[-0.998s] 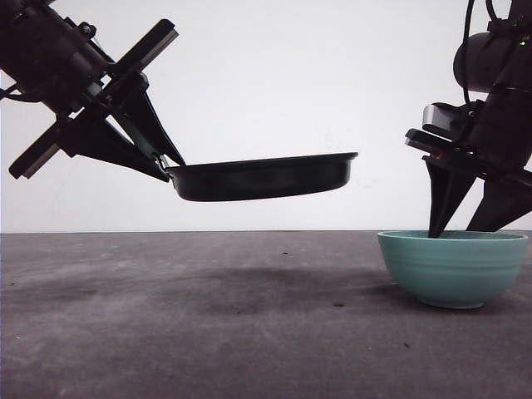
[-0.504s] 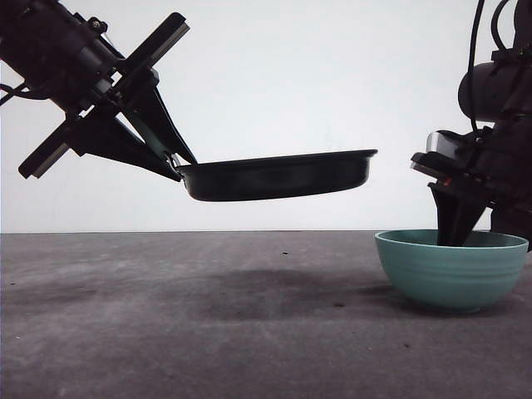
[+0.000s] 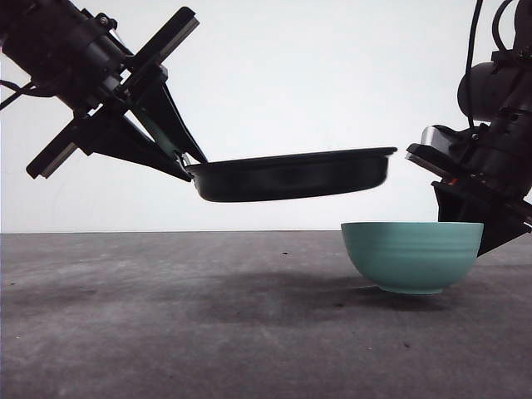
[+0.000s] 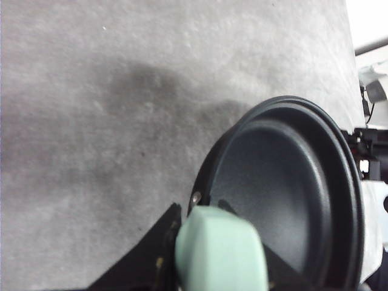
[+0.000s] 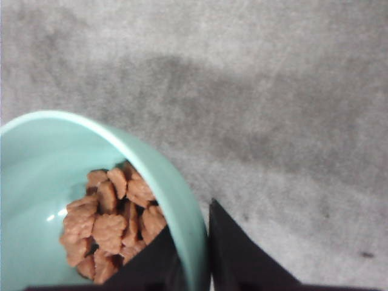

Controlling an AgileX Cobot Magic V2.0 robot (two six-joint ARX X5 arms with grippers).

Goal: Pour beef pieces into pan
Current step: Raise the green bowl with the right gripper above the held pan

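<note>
Left gripper (image 3: 179,158) clamped on pan (image 3: 291,174) handle; right gripper (image 5: 194,267) pinching bowl (image 3: 411,256) rim.

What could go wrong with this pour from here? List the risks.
1. The right tool pinches only the thin rim of the teal bowl, one finger inside, one outside; once tilted, the bowl could slip or twist.
2. The bowl sits lower than the pan and partly under its far edge, so lifting it could knock that edge.
3. The pan is shallow and hangs in the air by its mint-green handle in the left tool; the beef pieces may overshoot.
</note>
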